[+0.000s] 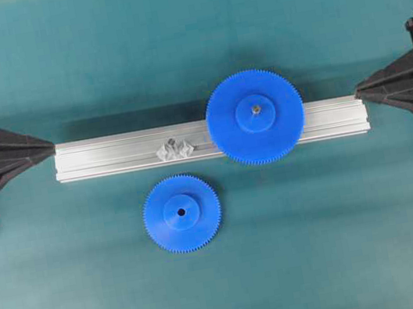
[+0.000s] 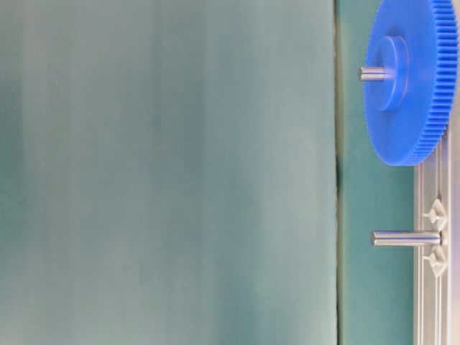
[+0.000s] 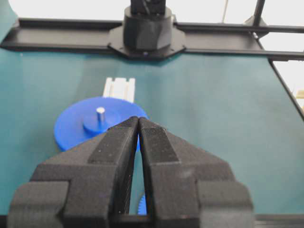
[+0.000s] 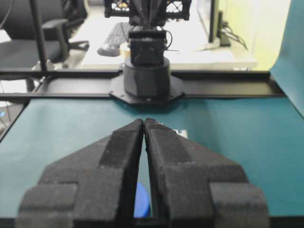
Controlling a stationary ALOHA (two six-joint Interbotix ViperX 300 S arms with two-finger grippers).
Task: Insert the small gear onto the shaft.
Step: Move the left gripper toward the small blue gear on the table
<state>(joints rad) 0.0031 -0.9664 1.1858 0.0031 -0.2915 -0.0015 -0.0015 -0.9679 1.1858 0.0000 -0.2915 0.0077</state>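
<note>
The small gear (image 1: 181, 212) lies flat on the teal mat, in front of the aluminium rail (image 1: 110, 148), with nothing touching it. The shaft (image 1: 174, 144) stands bare on its clear faceted base on the rail, just behind the gear. From table level the shaft (image 2: 406, 238) shows as a thin grey pin. My left gripper (image 1: 51, 145) is shut and empty at the rail's left end. At the rail's right end my right gripper (image 1: 356, 88) is also shut and empty. Both wrist views show the left gripper (image 3: 138, 118) and the right gripper (image 4: 144, 120) with their tips together.
The larger blue gear (image 1: 255, 117) sits on its own pin on the right half of the rail. It also appears in the left wrist view as the larger gear (image 3: 90, 126). A sliver of blue toothed rim (image 4: 141, 202) shows between the right fingers. Black arm bases stand at both sides.
</note>
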